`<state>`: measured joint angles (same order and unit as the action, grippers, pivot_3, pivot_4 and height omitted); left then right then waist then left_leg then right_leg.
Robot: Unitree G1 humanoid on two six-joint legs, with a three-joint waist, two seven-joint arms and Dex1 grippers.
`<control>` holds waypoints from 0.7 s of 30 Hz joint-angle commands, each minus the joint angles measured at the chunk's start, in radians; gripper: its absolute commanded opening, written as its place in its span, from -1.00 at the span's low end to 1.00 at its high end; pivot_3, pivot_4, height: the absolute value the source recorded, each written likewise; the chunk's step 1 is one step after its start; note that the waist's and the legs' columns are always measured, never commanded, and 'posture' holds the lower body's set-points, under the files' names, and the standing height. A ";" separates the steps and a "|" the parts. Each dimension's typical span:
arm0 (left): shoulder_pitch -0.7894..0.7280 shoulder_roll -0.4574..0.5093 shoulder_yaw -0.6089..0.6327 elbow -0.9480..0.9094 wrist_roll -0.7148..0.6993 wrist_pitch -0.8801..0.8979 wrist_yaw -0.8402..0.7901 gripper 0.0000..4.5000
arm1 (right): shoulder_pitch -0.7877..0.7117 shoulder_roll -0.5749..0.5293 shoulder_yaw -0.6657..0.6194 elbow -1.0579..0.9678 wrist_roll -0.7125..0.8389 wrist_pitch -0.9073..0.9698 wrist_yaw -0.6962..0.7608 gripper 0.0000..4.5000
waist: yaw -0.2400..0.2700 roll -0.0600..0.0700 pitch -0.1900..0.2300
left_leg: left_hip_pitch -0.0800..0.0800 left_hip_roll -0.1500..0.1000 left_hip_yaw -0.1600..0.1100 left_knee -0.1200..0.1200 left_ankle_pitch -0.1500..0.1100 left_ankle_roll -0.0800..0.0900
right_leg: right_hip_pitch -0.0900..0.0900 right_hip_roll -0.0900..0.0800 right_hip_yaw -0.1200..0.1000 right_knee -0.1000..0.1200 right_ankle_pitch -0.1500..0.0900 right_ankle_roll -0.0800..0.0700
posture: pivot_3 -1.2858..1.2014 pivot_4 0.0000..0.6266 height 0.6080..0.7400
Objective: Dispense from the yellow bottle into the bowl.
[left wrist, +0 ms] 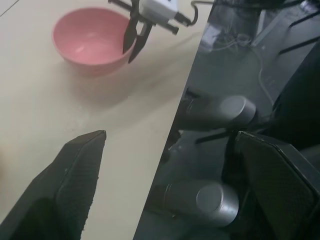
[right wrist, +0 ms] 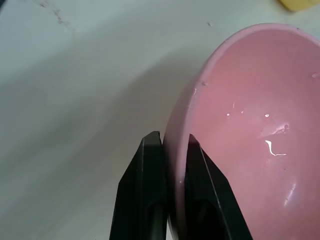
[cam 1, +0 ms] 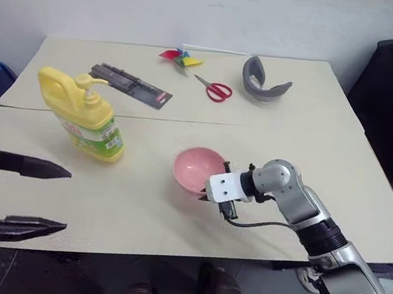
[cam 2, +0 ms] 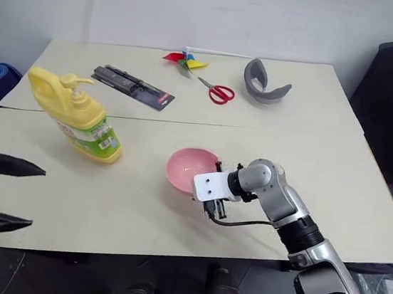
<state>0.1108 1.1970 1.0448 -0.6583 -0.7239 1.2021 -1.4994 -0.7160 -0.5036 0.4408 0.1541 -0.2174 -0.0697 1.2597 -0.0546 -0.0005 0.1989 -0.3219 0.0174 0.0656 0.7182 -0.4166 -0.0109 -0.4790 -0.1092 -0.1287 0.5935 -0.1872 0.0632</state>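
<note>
my right fingers (right wrist: 172, 175) were pinched on the near rim of the pink bowl (cam 1: 195, 168), one finger inside the wall and one outside, so the bowl was held tilted by them a little above the beige worktop (cam 1: 139, 204). a small pale smear lay inside the bowl. my left fingers (cam 1: 40, 196) were spread wide and held nothing, hovering at the worktop's near left edge, well apart from the bowl. the yellow bottle (cam 1: 85, 115) stood upright on the worktop, left of the bowl and beyond my left fingers, touching neither hand, its pump spout toward the bowl's side. farther back lay red-handled scissors (cam 1: 216, 89), a carded black tool (cam 1: 131, 85), a coloured pinwheel (cam 1: 181, 57) and a curved grey piece (cam 1: 262, 80).
</note>
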 commanded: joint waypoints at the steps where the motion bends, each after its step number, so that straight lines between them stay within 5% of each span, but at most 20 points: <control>1: 0.049 -0.012 0.036 0.011 0.048 -0.105 0.010 1.00 | 0.018 -0.016 -0.002 -0.004 0.011 -0.016 -0.010 -0.46 | 0.003 0.000 0.000 | 0.000 0.000 0.000 0.000 0.000 0.000 | 0.000 0.000 0.000 0.000 0.000 0.000 | 0.03 -0.52 1.00; 10: 0.117 -0.038 0.048 0.102 0.093 -0.247 0.029 1.00 | -0.016 -0.140 -0.167 -0.121 0.243 0.292 0.134 0.93 | 0.013 0.000 0.000 | -0.001 0.000 0.000 -0.001 -0.001 0.002 | 0.000 0.000 -0.001 -0.001 0.000 0.000 | 0.03 -0.52 1.00; 14: 0.171 -0.040 0.116 0.172 0.123 -0.284 -0.008 1.00 | -0.107 -0.364 -0.306 -0.053 0.463 0.484 0.331 0.99 | 0.024 0.002 0.001 | -0.002 0.000 0.000 -0.001 -0.002 0.003 | -0.001 0.000 0.000 -0.002 0.000 0.000 | 0.03 -0.52 1.00; 21: 0.155 0.049 0.215 0.360 0.122 -0.259 -0.028 1.00 | -0.257 -0.657 -0.213 0.226 0.698 0.497 0.355 0.99 | 0.025 0.001 0.001 | -0.001 0.001 0.002 -0.003 -0.003 0.006 | 0.000 0.001 -0.002 -0.006 0.000 0.000 | 0.03 -0.52 1.00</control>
<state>0.2793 1.2318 1.2172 -0.3314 -0.6027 0.9390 -1.5000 -0.9528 -1.1356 0.2117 0.3565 0.4217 0.4166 1.5402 -0.0291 0.0006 0.1996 -0.3227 0.0183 0.0686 0.7157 -0.4202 -0.0048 -0.4793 -0.1085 -0.1295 0.5881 -0.1872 0.0632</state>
